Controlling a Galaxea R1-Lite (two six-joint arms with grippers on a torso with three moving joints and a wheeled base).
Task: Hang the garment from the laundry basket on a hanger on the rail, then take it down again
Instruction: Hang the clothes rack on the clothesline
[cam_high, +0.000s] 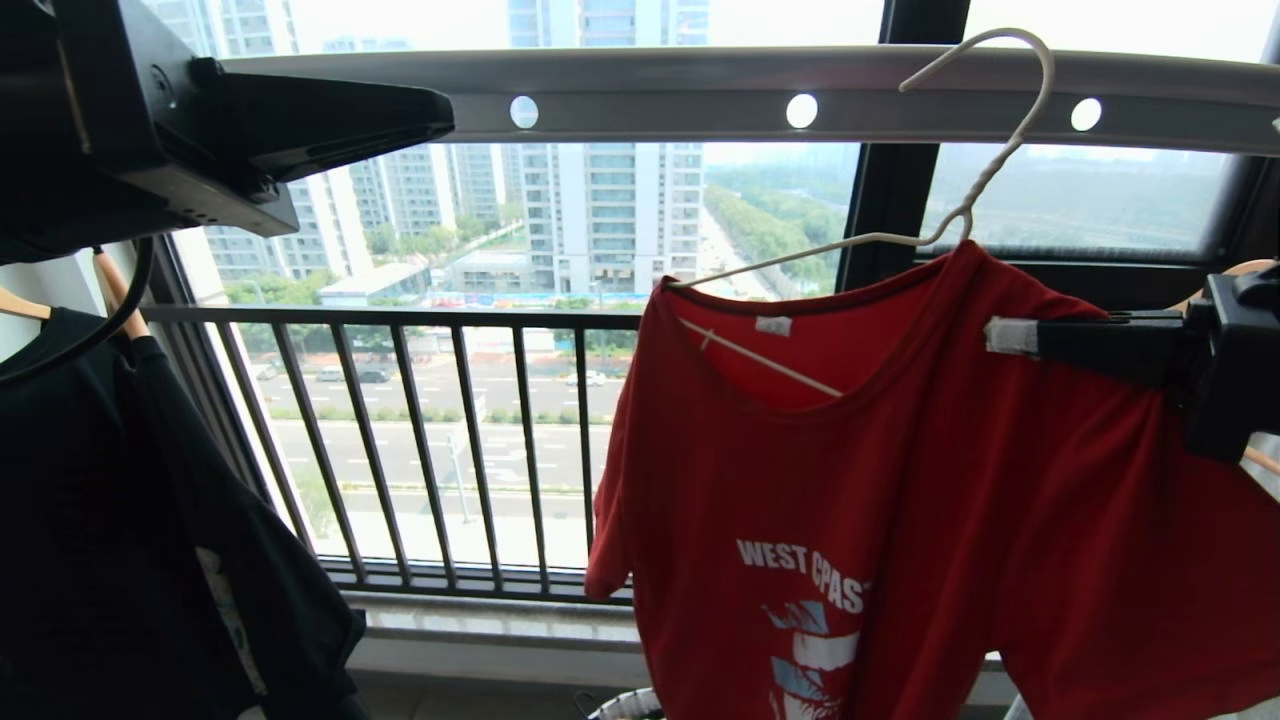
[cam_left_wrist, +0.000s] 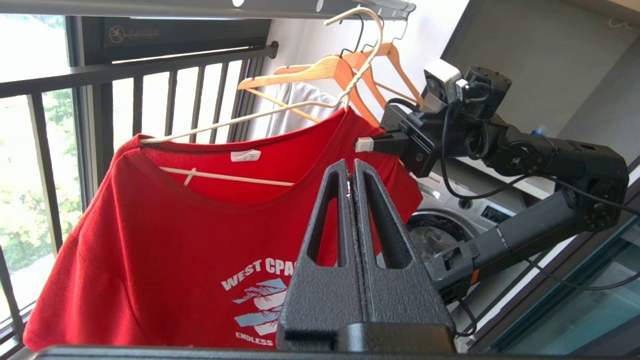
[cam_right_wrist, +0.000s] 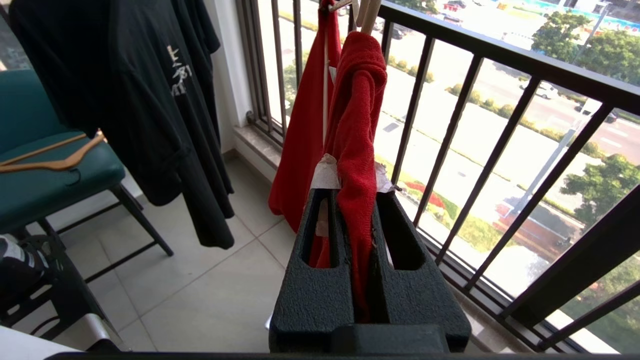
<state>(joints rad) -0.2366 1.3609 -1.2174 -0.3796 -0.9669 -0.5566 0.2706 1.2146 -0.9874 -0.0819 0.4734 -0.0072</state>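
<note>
A red T-shirt with white "WEST COAST" lettering is hanging on a thin white wire hanger, whose slim hook is in front of a pale grey rail pierced with round holes. The shirt is sitting unevenly — one hanger arm is sticking out bare past the neck opening, on the side toward the black shirt, and the hanger's bottom wire is showing inside the collar near the small white neck tag.

The right gripper is reaching in level at the shirt's other shoulder, just below the rail, and its fingers are pinching a bunched fold of the red fabric between them. In the right wrist view the cloth is running down through the narrow gap between the two black fingers.

The left gripper is hovering up beside the rail, well apart from the red shirt, with its fingers pressed together and holding nothing.

A black printed T-shirt is hanging on a wooden hanger at the rail's far end from the right gripper. Behind the rail, a dark barred window railing is standing in front of a street and tall buildings. Directly under the red shirt, only a sliver of the laundry basket's white woven rim is showing. Beyond the red shirt, three wooden hangers are hanging on the same rail.
</note>
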